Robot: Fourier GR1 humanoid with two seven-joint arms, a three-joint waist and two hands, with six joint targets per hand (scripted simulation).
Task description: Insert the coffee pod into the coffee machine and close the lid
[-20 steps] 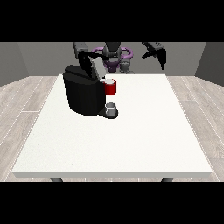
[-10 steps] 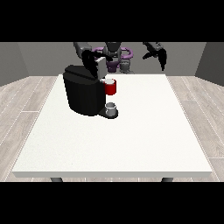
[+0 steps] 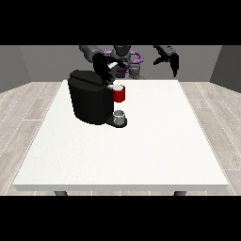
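**Pod in the machine, hand pushing the lid shut, wide white table all round**

Grey walls and a pale plank floor frame my white table (image 3: 141, 155), whose near edge runs across the bottom of the view and whose side edges spread towards the camera. Most of that surface lies bare in front of me and off to the view's right.

The coffee pod (image 3: 112, 69), a small pale-grey cylinder, sits in the machine's red holder; my hand at the view's left (image 3: 102, 67) holds nothing. With that hand I push down the lid of the black coffee machine (image 3: 89, 99), near the machine's front upper edge.

The machine stands on the far left part of the table, well back from the near edge and fairly close to the left one. A red part (image 3: 119, 94) juts from its front, and below it a small grey cup (image 3: 120, 116) rests on the machine's base.

My hand at the view's right (image 3: 172, 60) hangs in the air beyond the table's far edge, well apart from the machine, holding nothing, fingers hanging down and relaxed.

I can read no brand, label or writing on the machine or the pod
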